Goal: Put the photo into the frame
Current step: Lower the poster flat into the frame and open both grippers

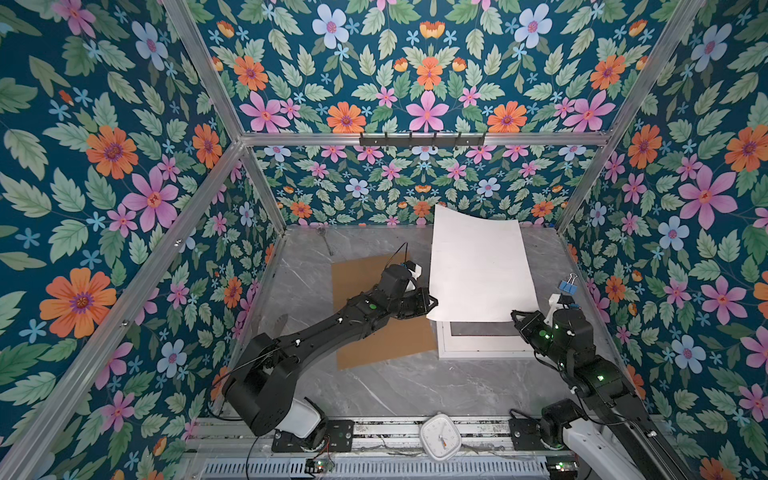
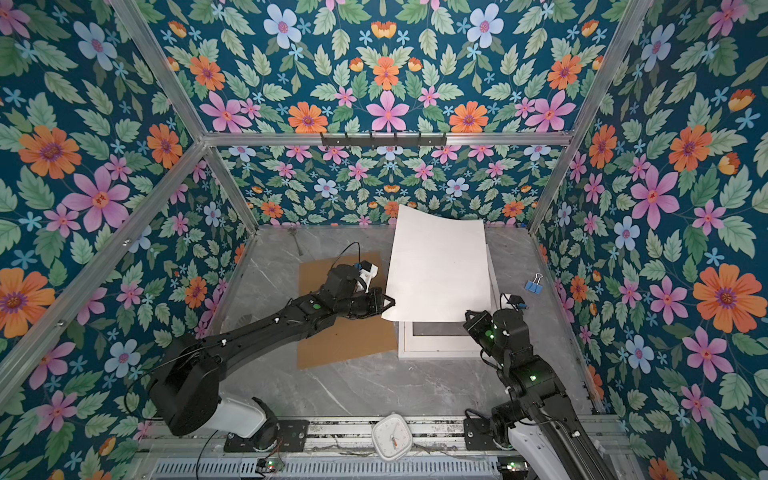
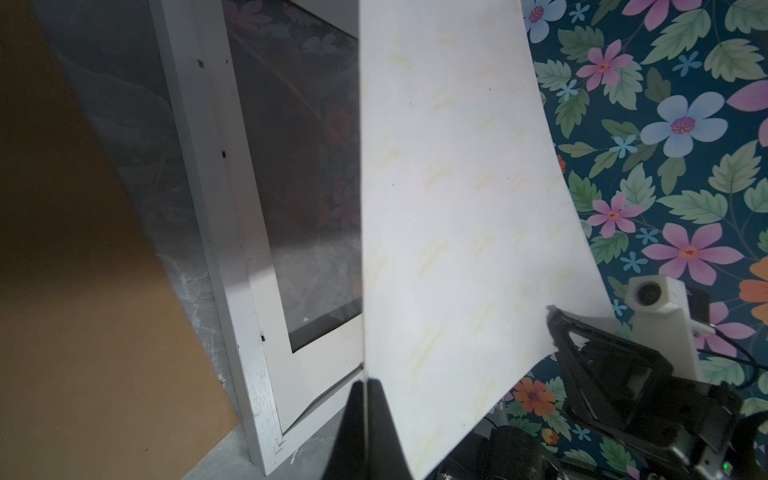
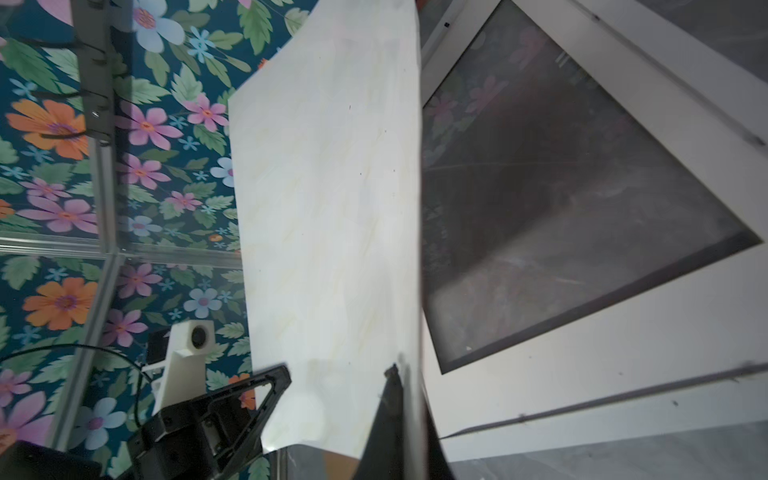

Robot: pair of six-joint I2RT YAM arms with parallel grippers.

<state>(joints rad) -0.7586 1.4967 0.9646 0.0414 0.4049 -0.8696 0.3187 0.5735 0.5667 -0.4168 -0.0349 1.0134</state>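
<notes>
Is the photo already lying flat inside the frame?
No, the photo is held up above the frame, its white back showing, pinched at its near corners by the left gripper and the right gripper.

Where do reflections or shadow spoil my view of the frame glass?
Left wrist view: glass of the large white rectangular picture frame mirrors the floral wallpaper; flat brown backing board is dim, blurred. Right wrist view: glass dark, shaded beside the large white-backed photo print. In both top views, that print hides most of the frame.
</notes>
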